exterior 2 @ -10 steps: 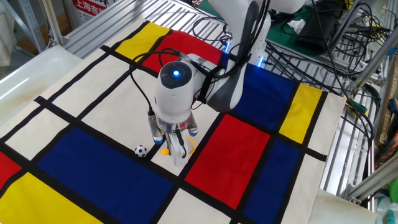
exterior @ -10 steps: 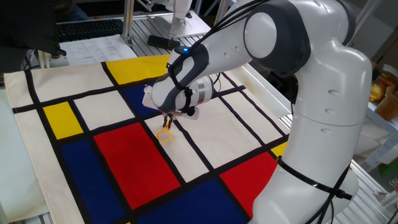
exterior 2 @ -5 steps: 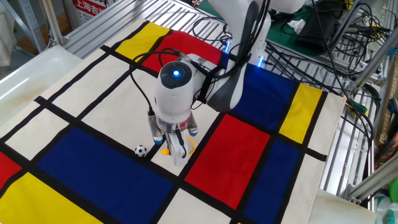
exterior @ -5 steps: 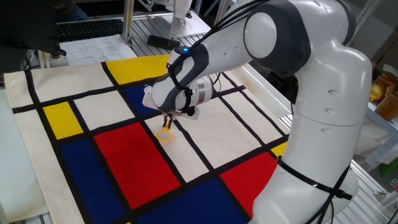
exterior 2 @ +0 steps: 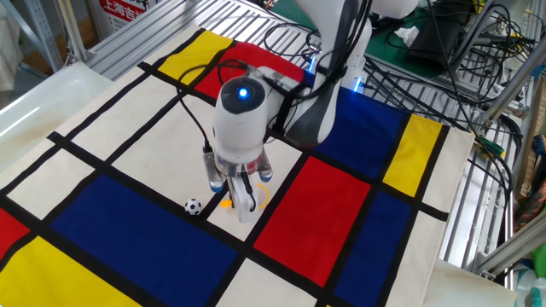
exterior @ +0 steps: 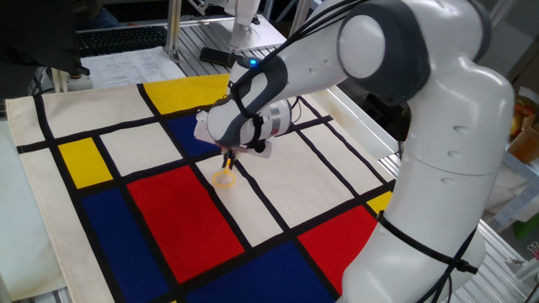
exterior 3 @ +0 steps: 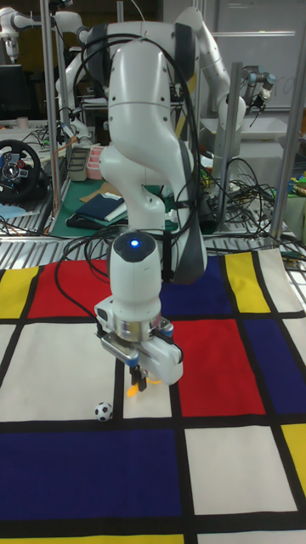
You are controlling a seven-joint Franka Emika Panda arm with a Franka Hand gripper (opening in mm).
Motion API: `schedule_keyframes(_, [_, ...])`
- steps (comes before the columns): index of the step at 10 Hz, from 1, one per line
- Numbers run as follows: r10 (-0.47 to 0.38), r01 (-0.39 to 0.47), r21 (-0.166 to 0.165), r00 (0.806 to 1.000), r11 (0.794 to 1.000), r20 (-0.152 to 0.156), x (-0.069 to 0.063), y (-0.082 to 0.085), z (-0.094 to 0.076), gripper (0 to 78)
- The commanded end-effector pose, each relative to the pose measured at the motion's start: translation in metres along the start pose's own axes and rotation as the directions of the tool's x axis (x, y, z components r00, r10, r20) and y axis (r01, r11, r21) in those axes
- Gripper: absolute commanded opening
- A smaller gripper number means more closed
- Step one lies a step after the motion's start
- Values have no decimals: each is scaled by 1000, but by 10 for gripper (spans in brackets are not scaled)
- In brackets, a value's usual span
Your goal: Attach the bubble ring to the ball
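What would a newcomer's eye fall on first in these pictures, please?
The big white robot arm bending over a cloth of red, blue, yellow and white blocks. Its gripper hangs low at a thin orange-yellow plastic loop, with a tiny black-and-white ball close beside on the cloth.

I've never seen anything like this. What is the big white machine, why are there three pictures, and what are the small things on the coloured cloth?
The white machine is a robot arm. At its end is a gripper, a two-finger clamp. The three pictures show the same moment from three fixed cameras on different sides of the table; the tall one faces the robot head-on. The table is covered by a cloth of red, blue, yellow and white blocks. On it sits a tiny football-patterned ball. The gripper is closed on a small orange-yellow ring by its handle, low over the cloth, with the ball close beside it. The ring is not on the ball yet.
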State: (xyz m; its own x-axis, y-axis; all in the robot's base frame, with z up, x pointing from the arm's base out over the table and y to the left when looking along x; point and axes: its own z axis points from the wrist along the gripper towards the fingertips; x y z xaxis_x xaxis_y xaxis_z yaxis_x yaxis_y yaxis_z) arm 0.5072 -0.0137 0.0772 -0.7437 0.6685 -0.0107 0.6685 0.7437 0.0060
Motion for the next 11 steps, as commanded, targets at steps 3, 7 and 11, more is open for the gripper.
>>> schedule_keyframes(3, [28, -28, -2, 1000, 1000, 11, -5, -1, -24, 12])
schedule_keyframes(7, [36, -36, -6, 999, 999, 17, -16, 4, -39, 12])
schedule_keyframes(11, [18, -18, -4, 999, 1000, 34, -31, 8, -41, 12])
